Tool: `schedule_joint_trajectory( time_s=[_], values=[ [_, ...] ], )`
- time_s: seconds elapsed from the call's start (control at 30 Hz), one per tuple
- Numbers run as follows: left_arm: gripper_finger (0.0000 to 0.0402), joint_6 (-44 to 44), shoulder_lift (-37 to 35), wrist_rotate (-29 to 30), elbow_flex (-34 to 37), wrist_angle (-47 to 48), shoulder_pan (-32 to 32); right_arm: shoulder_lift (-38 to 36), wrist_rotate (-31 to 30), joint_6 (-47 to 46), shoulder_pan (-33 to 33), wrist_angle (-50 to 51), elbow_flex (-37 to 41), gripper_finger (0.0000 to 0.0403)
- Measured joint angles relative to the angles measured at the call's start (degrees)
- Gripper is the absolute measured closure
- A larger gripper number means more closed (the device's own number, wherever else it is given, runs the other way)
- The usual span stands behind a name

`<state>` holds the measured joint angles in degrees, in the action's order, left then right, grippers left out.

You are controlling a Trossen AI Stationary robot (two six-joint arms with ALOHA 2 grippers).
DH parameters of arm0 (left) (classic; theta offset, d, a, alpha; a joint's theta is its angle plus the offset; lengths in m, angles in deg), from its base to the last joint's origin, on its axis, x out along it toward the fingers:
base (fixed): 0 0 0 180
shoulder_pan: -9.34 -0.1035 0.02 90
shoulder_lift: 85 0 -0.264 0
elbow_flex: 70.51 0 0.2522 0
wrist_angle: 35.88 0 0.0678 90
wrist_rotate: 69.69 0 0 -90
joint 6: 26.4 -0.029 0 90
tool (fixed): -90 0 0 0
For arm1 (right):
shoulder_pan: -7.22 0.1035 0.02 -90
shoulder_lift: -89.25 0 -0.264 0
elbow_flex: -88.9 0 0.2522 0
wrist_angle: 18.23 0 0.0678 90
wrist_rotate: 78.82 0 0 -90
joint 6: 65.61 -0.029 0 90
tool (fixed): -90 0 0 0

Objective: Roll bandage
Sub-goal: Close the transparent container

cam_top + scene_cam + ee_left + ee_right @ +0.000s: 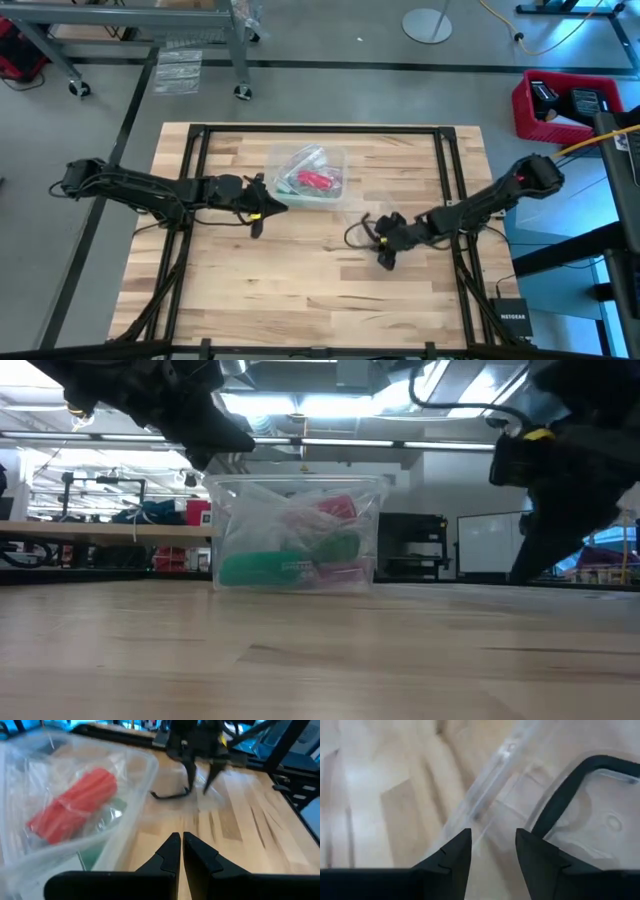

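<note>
Wooden table (300, 290): red bandage (318, 180) lies rolled inside a clear box (336, 158).
Left gripper (258, 212), clenched empty, sits nearest, beside the box; right gripper (386, 243) half-spread over the lid (580, 820), gripping nothing.

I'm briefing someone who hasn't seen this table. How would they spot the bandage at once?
Find the clear plastic tub at the far middle of the wooden table. The bandage lies inside it as a short red roll, the only red cylinder there, above a green item.
</note>
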<state>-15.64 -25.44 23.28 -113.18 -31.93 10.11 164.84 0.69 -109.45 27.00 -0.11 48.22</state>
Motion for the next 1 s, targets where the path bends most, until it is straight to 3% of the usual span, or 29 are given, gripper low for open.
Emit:
schedule_joint_trajectory(
  time_s=[0.13,0.27,0.37,0.57,0.77,1.0],
  values=[
    [0.0389,-0.8,1.6,0.45,0.0,-3.55,0.0,4.76,-1.08,-0.87,3.49,-3.47,-1.05,0.0246],
    [0.0389,-0.74,4.96,0.45,0.0,-6.81,0.0,9.81,-1.46,2.32,4.38,-1.92,-6.87,0.0246],
    [0.0389,-0.87,8.43,0.49,0.0,-8.89,0.26,10.51,-2.05,6.87,4.15,7.72,-13.41,0.0246],
    [0.0389,0.32,15.74,0.77,-0.09,-13.75,1.98,10.49,-12.22,13.46,3.82,27.46,-23.45,0.0246],
    [0.039,-0.16,18.06,0.35,-0.18,-13.63,3.57,10.52,-12.17,12.78,2.66,31.73,-19.68,0.0246],
    [0.039,-0.91,12.33,0.43,0.0,-12.43,2.13,10.53,-11.79,11.08,2.55,27.13,-16.78,0.0246]
  ],
)
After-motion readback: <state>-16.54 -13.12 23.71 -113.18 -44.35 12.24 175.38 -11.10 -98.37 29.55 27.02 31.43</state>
